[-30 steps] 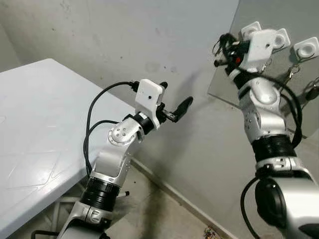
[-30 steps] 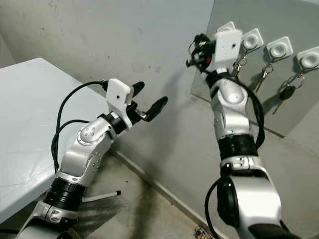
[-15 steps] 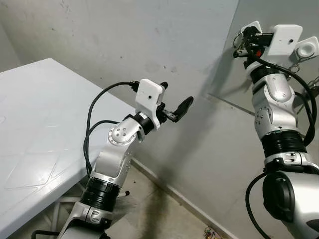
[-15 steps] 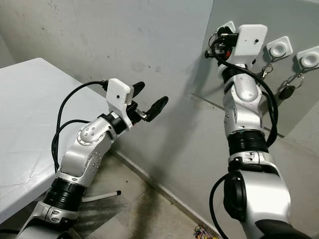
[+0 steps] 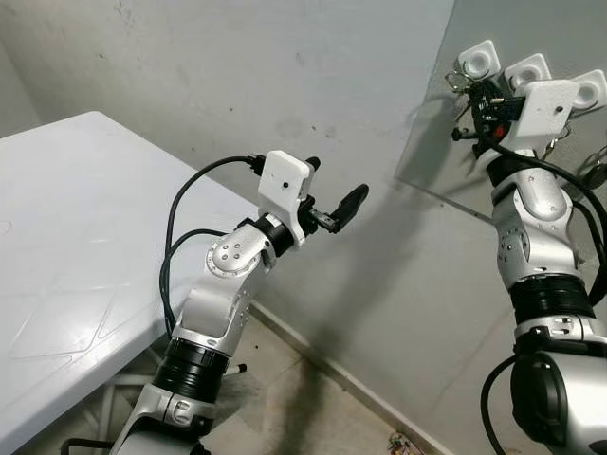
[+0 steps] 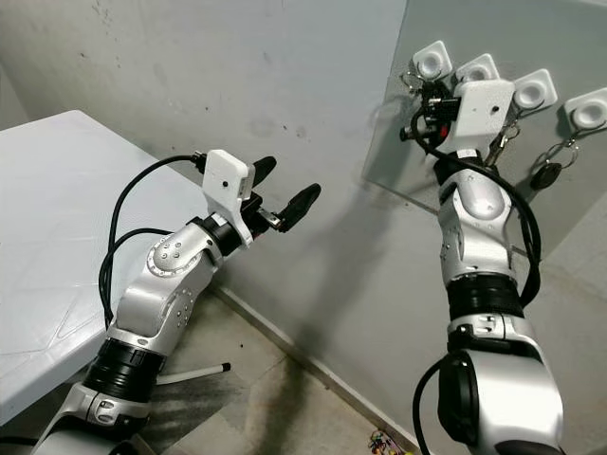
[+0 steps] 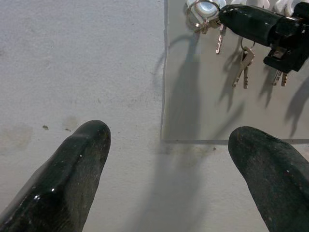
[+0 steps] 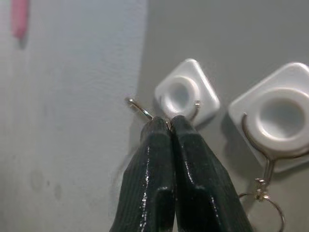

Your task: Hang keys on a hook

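Note:
A grey board (image 6: pixel 455 180) on the wall carries a row of white hooks. My right gripper (image 8: pixel 164 124) is raised to the leftmost hook (image 8: pixel 186 94) and is shut on a thin metal key ring (image 8: pixel 139 108). The ring sticks out to the left of that hook's knob. In the left wrist view a key (image 7: pixel 219 41) hangs from the ring beside my right gripper's finger (image 7: pixel 251 24). The neighbouring hook (image 8: pixel 285 116) holds its own ring of keys (image 7: pixel 244 67). My left gripper (image 6: pixel 285 182) is held out in mid-air, open with nothing in it, well left of the board.
A white table (image 6: pixel 57 209) stands at the left against the grey wall. Two more hooks (image 6: pixel 531 88) to the right carry keys, one with a black fob (image 6: pixel 545 175). Bare floor lies below between the table and the wall.
My right gripper has moved right and settled just under the leftmost hook, which now shows above it. The left arm has not moved.

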You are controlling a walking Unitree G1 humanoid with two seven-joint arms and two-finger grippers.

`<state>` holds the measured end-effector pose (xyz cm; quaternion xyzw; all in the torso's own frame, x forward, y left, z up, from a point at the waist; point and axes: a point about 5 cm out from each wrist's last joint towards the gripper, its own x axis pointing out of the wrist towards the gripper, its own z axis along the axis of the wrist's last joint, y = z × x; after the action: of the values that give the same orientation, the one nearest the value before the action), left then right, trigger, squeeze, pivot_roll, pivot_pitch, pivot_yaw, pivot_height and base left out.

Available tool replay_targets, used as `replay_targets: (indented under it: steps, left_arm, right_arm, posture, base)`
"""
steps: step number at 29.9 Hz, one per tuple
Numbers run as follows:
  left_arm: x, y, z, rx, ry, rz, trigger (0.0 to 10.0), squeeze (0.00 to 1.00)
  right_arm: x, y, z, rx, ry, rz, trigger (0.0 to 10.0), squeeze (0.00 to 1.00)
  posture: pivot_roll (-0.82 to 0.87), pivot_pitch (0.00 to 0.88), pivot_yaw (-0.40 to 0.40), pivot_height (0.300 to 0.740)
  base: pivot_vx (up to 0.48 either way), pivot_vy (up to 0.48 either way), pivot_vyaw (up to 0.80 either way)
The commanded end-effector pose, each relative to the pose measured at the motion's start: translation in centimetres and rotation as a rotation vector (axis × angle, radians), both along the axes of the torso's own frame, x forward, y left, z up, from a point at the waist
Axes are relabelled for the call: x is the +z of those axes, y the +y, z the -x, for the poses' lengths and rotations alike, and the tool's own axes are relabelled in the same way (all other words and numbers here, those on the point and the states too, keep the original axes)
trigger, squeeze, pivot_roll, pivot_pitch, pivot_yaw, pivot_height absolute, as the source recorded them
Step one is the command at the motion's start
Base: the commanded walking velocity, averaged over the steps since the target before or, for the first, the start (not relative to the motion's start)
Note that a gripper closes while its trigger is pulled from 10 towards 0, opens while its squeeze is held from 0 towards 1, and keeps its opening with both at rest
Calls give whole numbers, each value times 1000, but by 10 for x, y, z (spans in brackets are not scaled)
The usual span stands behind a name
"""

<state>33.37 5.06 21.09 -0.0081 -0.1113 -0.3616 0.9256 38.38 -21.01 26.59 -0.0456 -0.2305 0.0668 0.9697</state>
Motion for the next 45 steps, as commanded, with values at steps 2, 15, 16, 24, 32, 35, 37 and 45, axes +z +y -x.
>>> replay_targets:
  steps: [2, 15, 16, 24, 32, 35, 37, 45]
  left_arm:
    - [4, 0, 1, 2, -11, 4, 10000, 0]
    - [5, 1, 0, 13, -15, 5, 10000, 0]
    - [5, 1, 0, 14, -16, 5, 10000, 0]
    - [6, 1, 0, 18, -16, 9, 10000, 0]
    - [5, 2, 0, 27, -12, 12, 10000, 0]
    - [5, 2, 0, 30, -11, 12, 10000, 0]
    - [5, 3, 0, 33, -10, 14, 10000, 0]
    - [5, 3, 0, 40, -10, 20, 10000, 0]
  right_arm:
    - [2, -1, 2, 18, -3, 10, 10000, 0]
    - [0, -1, 3, 34, 19, 63, 10000, 0]
    - [0, -2, 3, 35, 22, 71, 10000, 0]
    - [-4, -4, 4, 45, 51, 81, 10000, 0]
    - [-8, -6, 3, 35, 89, 86, 10000, 0]
    - [-8, -6, 3, 31, 93, 97, 10000, 0]
    - [-8, -6, 2, 27, 98, 98, 10000, 0]
    - [-14, -5, 2, 38, 137, 137, 10000, 0]
  posture:
    - [4, 0, -21, 740]
    - [9, 0, -24, 740]
    - [9, 0, -24, 740]
    - [9, 0, -24, 740]
    - [8, 0, -27, 740]
    - [8, 0, -27, 740]
    - [10, 0, -31, 740]
    - [11, 0, -33, 740]
  base:
    - [0, 0, 0]
    - [0, 0, 0]
    - [0, 0, 0]
    - [0, 0, 0]
    - [0, 0, 0]
    - [0, 0, 0]
    - [0, 0, 0]
    - [0, 0, 0]
